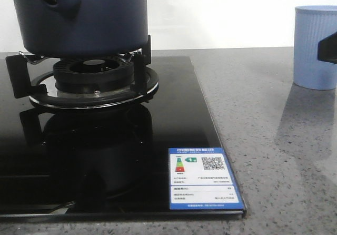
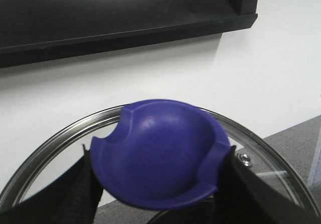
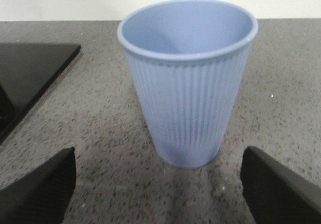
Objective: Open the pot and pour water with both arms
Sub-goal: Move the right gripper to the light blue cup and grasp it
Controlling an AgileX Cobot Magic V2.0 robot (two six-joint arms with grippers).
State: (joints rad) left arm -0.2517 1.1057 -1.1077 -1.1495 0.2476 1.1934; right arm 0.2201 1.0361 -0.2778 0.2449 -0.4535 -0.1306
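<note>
Two grippers are working over a grey speckled worktop. Largest on it, a black glass hob is lying along the worktop's left side, reaching toward the front edge, with a white-and-blue energy label stuck at the hob's front right corner. Next in size, the dark navy pot is sitting on the black trivet over the burner toward the back left, its stubby handle socket showing a hole. A round glass lid with a metal rim is appearing in the left wrist view, topped by a blue bowl-shaped knob. The left gripper is clenching that knob, one black finger pressing on each side. A light blue ribbed cup is standing upright near the back right of the worktop, well apart from the hob. The right gripper is spread wide, its fingers flanking the cup without touching it.
</note>
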